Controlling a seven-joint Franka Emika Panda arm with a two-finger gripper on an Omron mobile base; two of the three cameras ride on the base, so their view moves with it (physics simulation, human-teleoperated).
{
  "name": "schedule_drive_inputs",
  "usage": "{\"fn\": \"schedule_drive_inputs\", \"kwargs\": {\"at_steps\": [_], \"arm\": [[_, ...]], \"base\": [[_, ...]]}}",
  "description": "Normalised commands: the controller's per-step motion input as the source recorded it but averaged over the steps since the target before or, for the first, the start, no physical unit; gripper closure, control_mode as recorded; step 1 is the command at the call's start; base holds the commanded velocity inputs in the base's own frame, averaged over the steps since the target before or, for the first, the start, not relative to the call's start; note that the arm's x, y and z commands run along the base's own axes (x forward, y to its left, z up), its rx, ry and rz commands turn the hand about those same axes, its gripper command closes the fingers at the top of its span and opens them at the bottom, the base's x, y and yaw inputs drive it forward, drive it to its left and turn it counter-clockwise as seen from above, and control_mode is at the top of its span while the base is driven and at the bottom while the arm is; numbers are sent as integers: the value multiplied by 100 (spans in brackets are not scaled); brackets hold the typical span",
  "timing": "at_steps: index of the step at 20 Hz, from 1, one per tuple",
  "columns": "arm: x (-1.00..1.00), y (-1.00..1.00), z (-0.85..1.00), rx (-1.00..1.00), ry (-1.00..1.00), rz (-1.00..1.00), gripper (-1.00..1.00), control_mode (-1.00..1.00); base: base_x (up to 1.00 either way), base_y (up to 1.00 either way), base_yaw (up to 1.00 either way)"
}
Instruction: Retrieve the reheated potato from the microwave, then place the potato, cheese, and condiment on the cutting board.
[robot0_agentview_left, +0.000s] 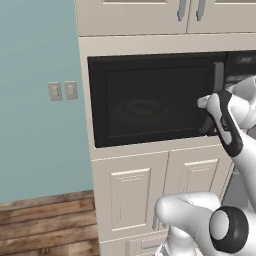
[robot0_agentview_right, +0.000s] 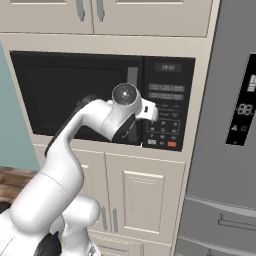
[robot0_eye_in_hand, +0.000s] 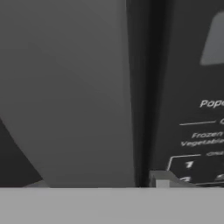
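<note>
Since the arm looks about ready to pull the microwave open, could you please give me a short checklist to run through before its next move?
1. Microwave door shut, so opening comes first: ok, closed in both base views.
2. Gripper at the door's handle side: ok, the hand sits by the handle, next to the keypad.
3. Fingers closed around the handle: cannot tell; the hand view shows the handle close up but not whether the fingertips grip it.
4. Potato inside: cannot tell; the dark glass shows only a faint turntable ring.
5. Room for the door to swing: ok, nothing stands in front of the door besides the arm.
</note>
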Motion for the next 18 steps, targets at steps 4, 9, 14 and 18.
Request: {"fn": "schedule_drive_inputs", "kwargs": {"at_steps": [4,9,14,18], "arm": [[41,19,-20,8,-2,0,100,-100],[4,28,-4,10,4,3,100,-100],[-48,29,0,7,7,6,100,-100],[-71,28,0,4,2,4,100,-100]], "base": [[0,0,0],[0,0,0],[0,0,0],[0,0,0]]}}
